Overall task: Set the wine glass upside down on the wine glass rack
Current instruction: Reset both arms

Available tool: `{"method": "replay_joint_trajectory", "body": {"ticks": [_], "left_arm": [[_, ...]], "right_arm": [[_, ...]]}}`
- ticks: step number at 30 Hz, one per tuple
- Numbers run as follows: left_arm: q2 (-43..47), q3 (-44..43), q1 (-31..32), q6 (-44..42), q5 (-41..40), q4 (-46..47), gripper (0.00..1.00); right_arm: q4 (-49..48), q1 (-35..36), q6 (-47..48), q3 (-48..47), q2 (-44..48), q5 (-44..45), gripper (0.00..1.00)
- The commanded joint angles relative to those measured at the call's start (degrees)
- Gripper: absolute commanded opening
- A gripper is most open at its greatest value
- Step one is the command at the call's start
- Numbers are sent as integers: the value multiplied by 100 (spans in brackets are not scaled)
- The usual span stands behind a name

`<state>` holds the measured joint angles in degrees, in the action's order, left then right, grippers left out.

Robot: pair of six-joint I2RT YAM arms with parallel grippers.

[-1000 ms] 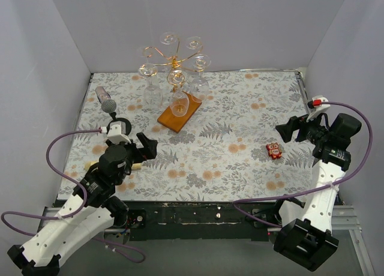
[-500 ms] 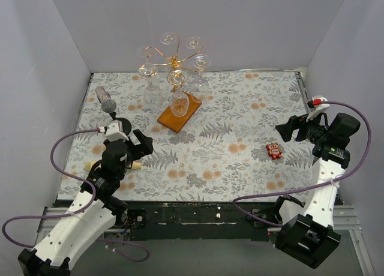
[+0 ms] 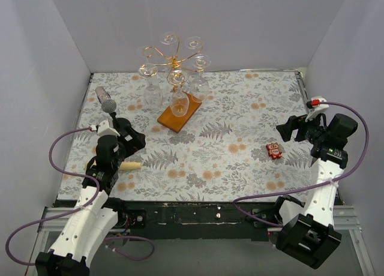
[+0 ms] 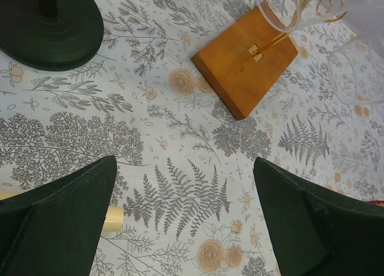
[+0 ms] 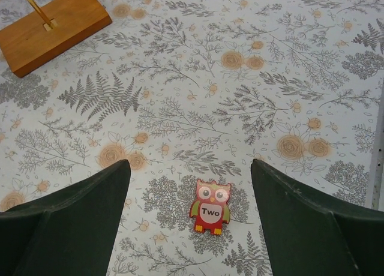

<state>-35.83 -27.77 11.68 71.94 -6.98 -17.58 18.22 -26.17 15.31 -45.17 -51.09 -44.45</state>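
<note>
The copper-gold wire wine glass rack [image 3: 173, 61] stands on its orange-brown wooden base [image 3: 179, 113] at 12 o'clock on the floral tabletop [image 3: 246, 108], near the far edge. More than 3 glasses hang bowl-down from its spiral arms. A wine glass [image 3: 152, 95] is at 9 o'clock of the stem, a second wine glass [image 3: 179, 106] is over the base, and a third wine glass [image 3: 198, 84] is at 3 o'clock.

The left end effector [image 3: 133, 136] is at 8 o'clock, released, its fingers spread wide with nothing between them. A cream cylinder [image 3: 130, 165] lies just at 6 o'clock of it. A microphone [image 3: 105, 99] on a black round foot [image 4: 51, 24] stands at 9 o'clock.

The right end effector [image 3: 284, 131] is at 3 o'clock, also released and holding nothing. A red owl figure [image 5: 210, 213] marked "Two" lies on the tabletop between its fingers in the right wrist view, apart from both.
</note>
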Motion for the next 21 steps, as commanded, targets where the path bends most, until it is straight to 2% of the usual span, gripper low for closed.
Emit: {"method": "replay_joint_trajectory", "body": {"ticks": [1,11,16,21], "left_arm": [[129,0,-43,162,206,-26,98],[288,-97,-43,118,233,-184,98],[296,-150,-43,118,250,-175,98],[323,-264,-43,48,233,-245,98]], "right_arm": [[-301,16,33,61,160,226,90],[-301,16,-116,61,416,735,92],[15,25,262,-54,398,797,93],[-46,16,25,-27,424,841,94]]}}
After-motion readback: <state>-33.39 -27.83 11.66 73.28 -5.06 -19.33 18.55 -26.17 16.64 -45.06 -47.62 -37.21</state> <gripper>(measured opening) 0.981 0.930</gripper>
